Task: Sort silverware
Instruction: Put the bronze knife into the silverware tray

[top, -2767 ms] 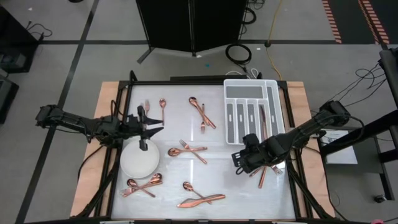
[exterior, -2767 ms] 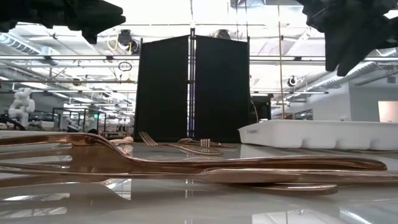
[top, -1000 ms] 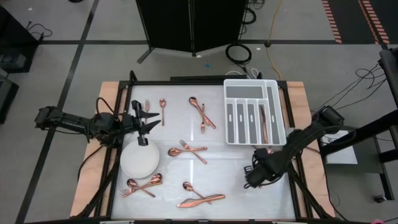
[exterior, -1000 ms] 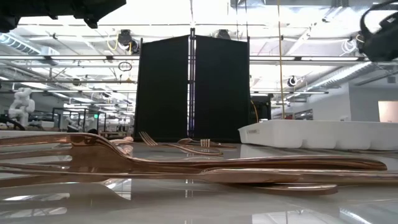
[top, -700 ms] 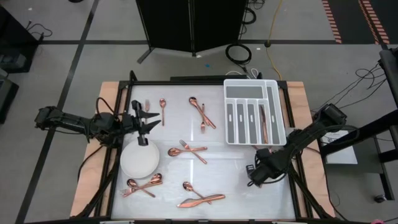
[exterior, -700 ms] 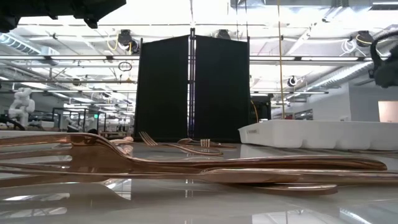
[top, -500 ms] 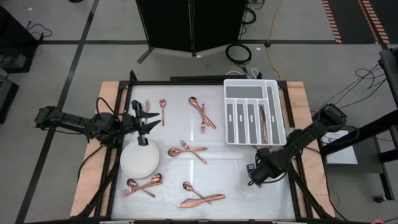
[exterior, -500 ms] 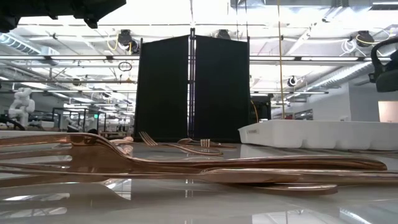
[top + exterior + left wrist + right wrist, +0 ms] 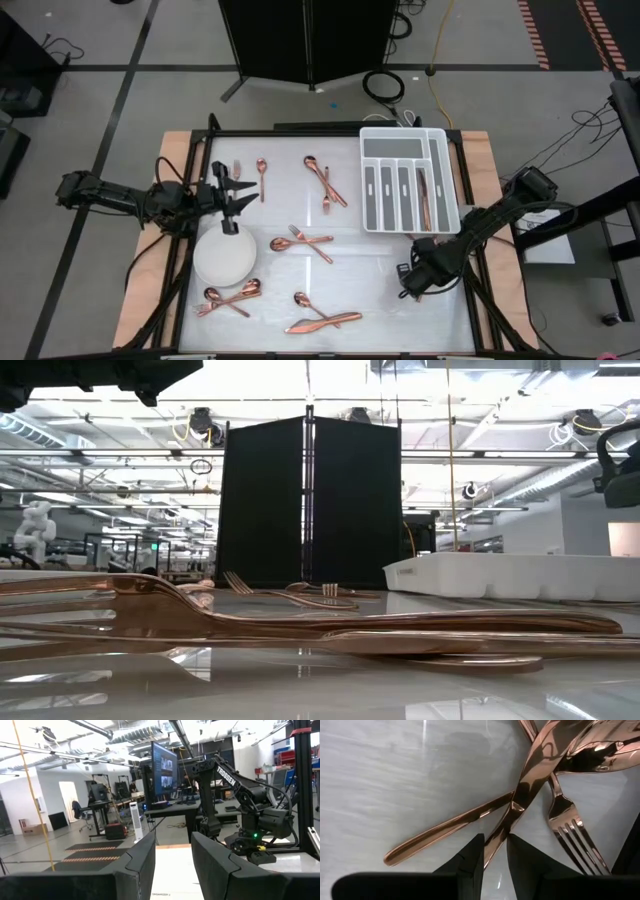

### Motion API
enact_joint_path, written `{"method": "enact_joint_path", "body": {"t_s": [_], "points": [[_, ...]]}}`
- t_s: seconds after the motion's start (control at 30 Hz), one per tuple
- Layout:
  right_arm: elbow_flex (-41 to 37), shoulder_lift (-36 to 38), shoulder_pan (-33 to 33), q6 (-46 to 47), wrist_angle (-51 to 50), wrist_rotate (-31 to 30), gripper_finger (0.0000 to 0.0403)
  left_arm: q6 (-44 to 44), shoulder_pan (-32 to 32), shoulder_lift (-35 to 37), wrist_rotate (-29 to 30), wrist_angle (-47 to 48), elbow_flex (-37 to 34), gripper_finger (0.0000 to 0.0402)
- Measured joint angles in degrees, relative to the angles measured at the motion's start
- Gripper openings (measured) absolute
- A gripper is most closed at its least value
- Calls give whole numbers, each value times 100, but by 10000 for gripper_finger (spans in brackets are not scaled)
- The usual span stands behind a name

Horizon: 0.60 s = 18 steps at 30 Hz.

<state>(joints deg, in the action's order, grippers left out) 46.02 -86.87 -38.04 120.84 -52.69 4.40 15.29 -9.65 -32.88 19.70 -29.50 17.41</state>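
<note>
Copper silverware lies in small groups on the white table: (image 9: 325, 185), (image 9: 305, 240), (image 9: 230, 298), (image 9: 320, 318). My right gripper (image 9: 418, 272) points down over another small pile just in front of the tray. It is open, and its fingers stand on either side of the end of a flat piece (image 9: 496, 845). That piece lies across a second handle (image 9: 445, 827), beside a fork (image 9: 567, 827). My left gripper (image 9: 232, 203) hangs open and level above the far rim of the white plate (image 9: 222, 262), with nothing between its fingers (image 9: 172, 865). My right gripper comes from above, pointing down, with one finger (image 9: 470, 857) on each side of the flat piece's end (image 9: 492, 852). The piece lies on the table. Whether the fingers touch it, I cannot tell.
The white compartmented tray (image 9: 380, 150) stands at the far right with some pieces (image 9: 422, 195) in a slot. A lone fork (image 9: 238, 168) and spoon (image 9: 261, 167) lie at the far left. In the low view, silverware (image 9: 300, 625) fills the foreground.
My right gripper has sunk toward the pile near the table's right edge and has then kept still. Its finger gap has not visibly changed.
</note>
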Motion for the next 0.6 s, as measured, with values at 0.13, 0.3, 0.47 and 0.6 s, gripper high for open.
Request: {"method": "enact_joint_path", "body": {"t_s": [0.13, 0.3, 0.47, 0.6], "points": [[0, 0, -45, 0, 21, 4, 75, -2, 0, 0, 0, 0, 0, 128], [0, 0, -211, 186, 12, 5, 77, -17, 0, 0, 0, 2, 0, 128], [-50, 0, -262, 326, 46, 2, 101, -17, 0, 0, 0, 0, 0, 128], [-146, -2, -262, 325, 172, -1, 135, -142, 0, 0, 0, -1, 0, 128]]}}
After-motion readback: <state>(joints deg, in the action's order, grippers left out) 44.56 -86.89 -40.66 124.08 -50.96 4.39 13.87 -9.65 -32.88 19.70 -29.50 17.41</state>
